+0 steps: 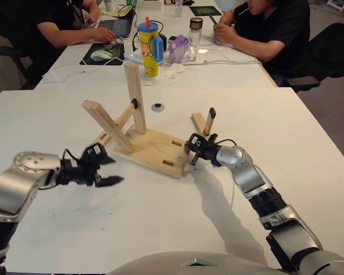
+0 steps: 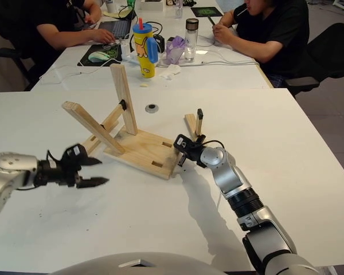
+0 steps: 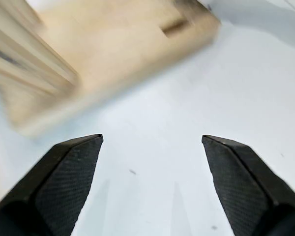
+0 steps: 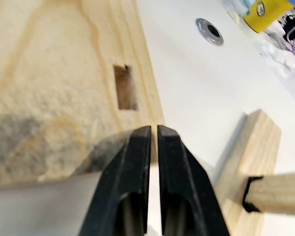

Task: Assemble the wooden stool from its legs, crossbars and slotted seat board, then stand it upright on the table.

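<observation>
The slotted seat board (image 1: 155,150) lies flat on the white table. Two legs stand in it: one nearly upright (image 1: 135,97), one tilted to the left (image 1: 108,125), with a crossbar (image 1: 125,117) between them. A third leg (image 1: 198,121) lies on the table to the board's right, with a short crossbar (image 1: 210,120) standing up from it. My right gripper (image 1: 192,151) is shut, its tips at the board's right edge beside an open slot (image 4: 125,86). My left gripper (image 1: 111,171) is open above bare table in front of the board's left corner, with nothing between its fingers (image 3: 71,167).
A round cable grommet (image 1: 157,107) sits in the table behind the board. On the far table stand a yellow cup (image 1: 149,48), a clear bottle (image 1: 195,37) and a laptop (image 1: 116,26), where people are seated. Bare table lies in front.
</observation>
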Available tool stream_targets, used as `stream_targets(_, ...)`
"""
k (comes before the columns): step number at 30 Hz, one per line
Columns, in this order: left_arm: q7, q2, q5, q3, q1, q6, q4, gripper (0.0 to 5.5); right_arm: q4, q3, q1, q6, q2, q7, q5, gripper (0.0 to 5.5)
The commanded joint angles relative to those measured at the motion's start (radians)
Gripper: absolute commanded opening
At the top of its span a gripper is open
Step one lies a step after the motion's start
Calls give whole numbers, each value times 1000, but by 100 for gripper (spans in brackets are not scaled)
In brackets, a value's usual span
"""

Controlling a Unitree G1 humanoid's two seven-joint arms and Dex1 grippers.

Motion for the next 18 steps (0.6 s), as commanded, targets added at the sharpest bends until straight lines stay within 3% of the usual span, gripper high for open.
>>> stream_targets(1,85,-55,104,-132,-9,-24,54,373,33,62,-1,37,-18,81,-25,23)
stream_targets(4,202,-139,269,-252,-90,-120,202,373,7,117,10,84,-56,172,-35,23)
stream_targets(9,340,-317,394,-310,-260,-239,454,373,-85,179,58,179,-86,276,-17,23)
stream_targets(18,374,-475,512,-365,-414,-513,830,373,-118,134,104,250,-10,175,4,23)
